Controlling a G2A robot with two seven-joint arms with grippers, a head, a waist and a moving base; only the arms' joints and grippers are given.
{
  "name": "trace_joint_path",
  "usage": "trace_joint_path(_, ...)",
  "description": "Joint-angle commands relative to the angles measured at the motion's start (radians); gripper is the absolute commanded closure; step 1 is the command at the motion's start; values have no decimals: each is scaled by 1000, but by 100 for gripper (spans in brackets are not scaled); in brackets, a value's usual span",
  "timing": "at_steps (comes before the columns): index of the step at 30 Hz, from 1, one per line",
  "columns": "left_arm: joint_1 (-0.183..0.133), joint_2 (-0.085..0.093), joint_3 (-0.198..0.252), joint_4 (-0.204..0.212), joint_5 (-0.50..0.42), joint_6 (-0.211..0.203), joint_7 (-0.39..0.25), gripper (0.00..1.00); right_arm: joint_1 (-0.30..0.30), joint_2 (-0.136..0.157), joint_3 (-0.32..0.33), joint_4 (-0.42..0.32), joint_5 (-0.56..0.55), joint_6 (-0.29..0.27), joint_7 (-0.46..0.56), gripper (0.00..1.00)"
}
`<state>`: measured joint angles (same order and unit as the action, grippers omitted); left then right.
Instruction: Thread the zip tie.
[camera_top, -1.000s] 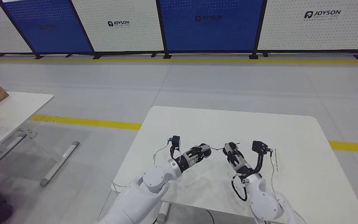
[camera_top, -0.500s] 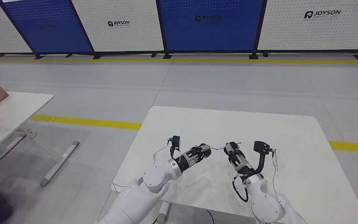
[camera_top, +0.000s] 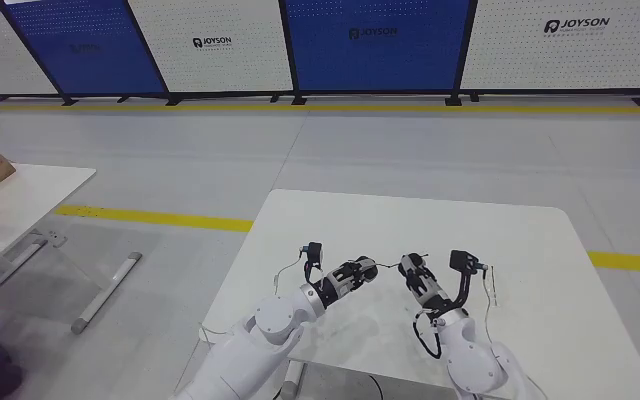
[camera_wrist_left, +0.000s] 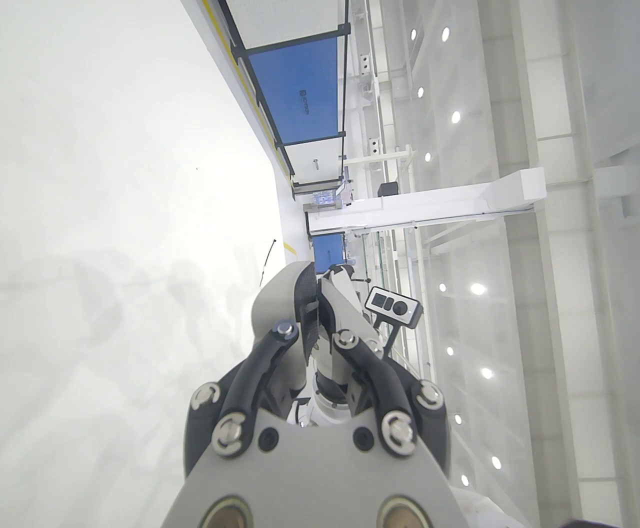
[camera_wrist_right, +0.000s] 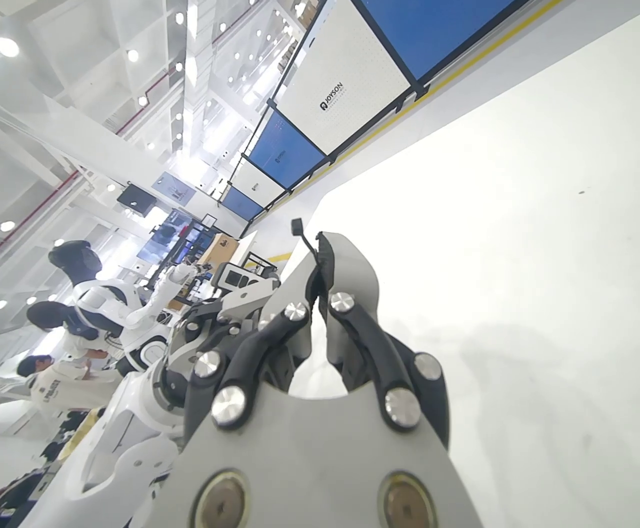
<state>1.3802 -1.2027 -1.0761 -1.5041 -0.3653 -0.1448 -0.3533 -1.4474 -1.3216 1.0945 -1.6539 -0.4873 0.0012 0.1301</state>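
Above the desk's (camera_top: 500, 225) near half, the right pincer (camera_wrist_right: 320, 245) pinches the zip tie (camera_wrist_right: 303, 236) just below its head, likely keeping the head free for threading. Facing it, the left pincer (camera_wrist_left: 314, 287) is pressed together; whether on the tail, I cannot tell.

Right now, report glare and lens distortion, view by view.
Top view: even light, table without glare. Left wrist view: table washed out white, ceiling lamps flaring. Right wrist view: partition panels bowed by the lens, zip tie in dark silhouette.
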Motion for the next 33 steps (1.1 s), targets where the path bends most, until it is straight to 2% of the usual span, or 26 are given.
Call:
trace_joint_path(1,0,0,0,0,0,0,0,100,-5,0,6,-5,2,-3,-7,100)
trace_joint_path(33,0,0,0,0,0,0,0,100,-2,-4,7,4,-10,-15,34,100)
